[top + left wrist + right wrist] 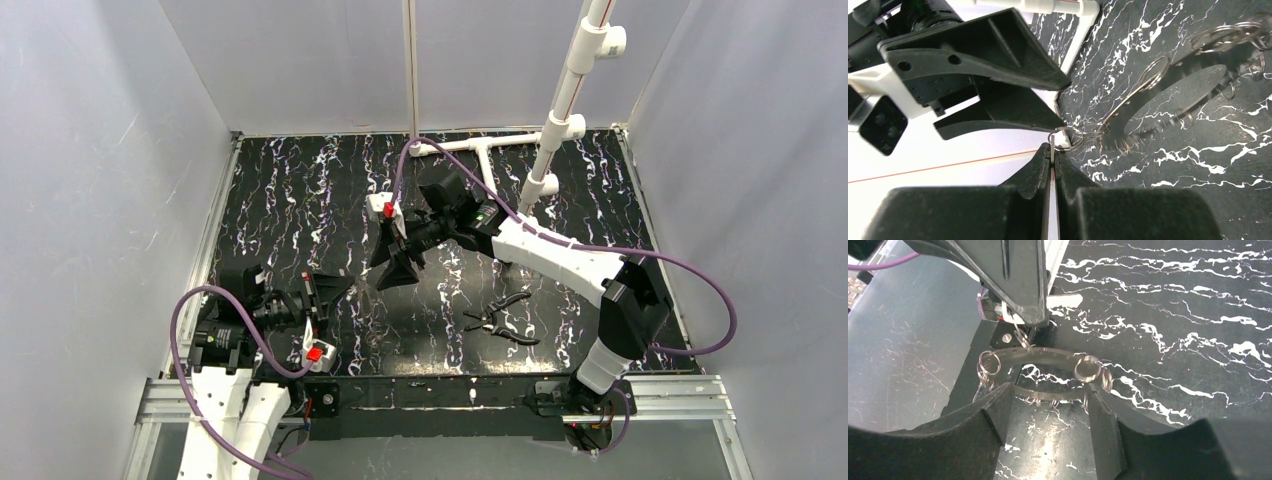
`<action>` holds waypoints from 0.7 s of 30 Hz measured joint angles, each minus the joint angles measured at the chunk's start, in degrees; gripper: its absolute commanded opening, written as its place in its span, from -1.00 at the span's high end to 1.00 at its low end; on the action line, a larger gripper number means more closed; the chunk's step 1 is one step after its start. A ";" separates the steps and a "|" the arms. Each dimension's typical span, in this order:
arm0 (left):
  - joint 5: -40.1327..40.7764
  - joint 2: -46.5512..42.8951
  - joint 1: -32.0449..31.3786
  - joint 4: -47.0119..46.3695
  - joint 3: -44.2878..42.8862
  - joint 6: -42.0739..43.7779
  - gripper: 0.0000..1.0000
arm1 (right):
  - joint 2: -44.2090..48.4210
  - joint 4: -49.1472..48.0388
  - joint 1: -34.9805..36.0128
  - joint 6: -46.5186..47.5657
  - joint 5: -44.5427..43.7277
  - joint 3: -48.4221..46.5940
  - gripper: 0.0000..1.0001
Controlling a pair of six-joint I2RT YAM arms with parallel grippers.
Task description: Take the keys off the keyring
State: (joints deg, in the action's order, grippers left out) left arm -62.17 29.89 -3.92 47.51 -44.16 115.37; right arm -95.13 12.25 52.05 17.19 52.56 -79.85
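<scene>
The black, white-veined table [300, 200] fills the floor of the cell, with a white pipe frame [560, 130] at its far edge. The right arm reaches from the right side in to the middle of the table. There the right gripper [1048, 407] points down and toward the near left, with its jaws spread. The left gripper [1053, 150] comes in from the near left to meet it, tip to tip. Black-handled pliers [500, 322] lie well apart, to the near right. The keyring [1048, 356] is over the middle of the table between the two grippers. It hangs down from the left fingertips over the table, and whether it touches the surface cannot be told. From the right wrist its width runs straight across the gap between the spread fingers [993, 415]. Whether they touch it cannot be told. From the left wrist the keyring [1148, 131] stretches away from the left fingertips toward the upper right of the view. The left jaws are pressed together on a small wire loop [1064, 140] at its near rim. More small rings [989, 363] hang along the band.
</scene>
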 measured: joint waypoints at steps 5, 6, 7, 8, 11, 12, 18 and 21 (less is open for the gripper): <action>-0.87 -0.90 0.00 0.98 1.14 2.51 1.00 | 0.00 -0.28 1.36 -0.09 1.42 -1.01 -0.15; -1.03 -1.03 0.00 1.01 1.29 2.71 1.00 | 0.00 -0.33 1.75 -0.09 1.68 -1.09 -0.15; -1.22 -1.14 0.00 1.11 1.42 2.95 1.00 | 0.00 -0.33 2.12 -0.07 1.88 -1.18 -0.15; -1.38 -1.14 0.00 1.20 1.42 3.08 1.00 | 0.00 -0.31 2.58 -0.09 2.08 -1.29 -0.15; -1.62 -1.14 0.00 1.49 1.42 3.39 1.00 | 0.00 -0.24 4.11 0.04 2.64 -1.38 -0.13; -1.75 -1.14 0.00 1.55 1.42 3.48 1.00 | 0.00 -0.13 4.66 0.17 2.78 -1.38 -0.13; -2.62 -1.36 0.00 1.97 1.42 3.58 1.00 | -0.11 0.44 6.64 1.25 2.99 -1.36 -0.12; -3.08 -1.64 0.00 2.05 1.42 3.58 1.00 | -0.24 0.66 6.69 1.90 3.08 -1.38 -0.12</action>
State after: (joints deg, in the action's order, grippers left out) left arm -65.25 28.25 -3.92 49.56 -42.74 118.96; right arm -95.37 12.91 58.74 19.09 55.64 -81.23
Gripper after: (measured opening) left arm 0.018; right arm 0.565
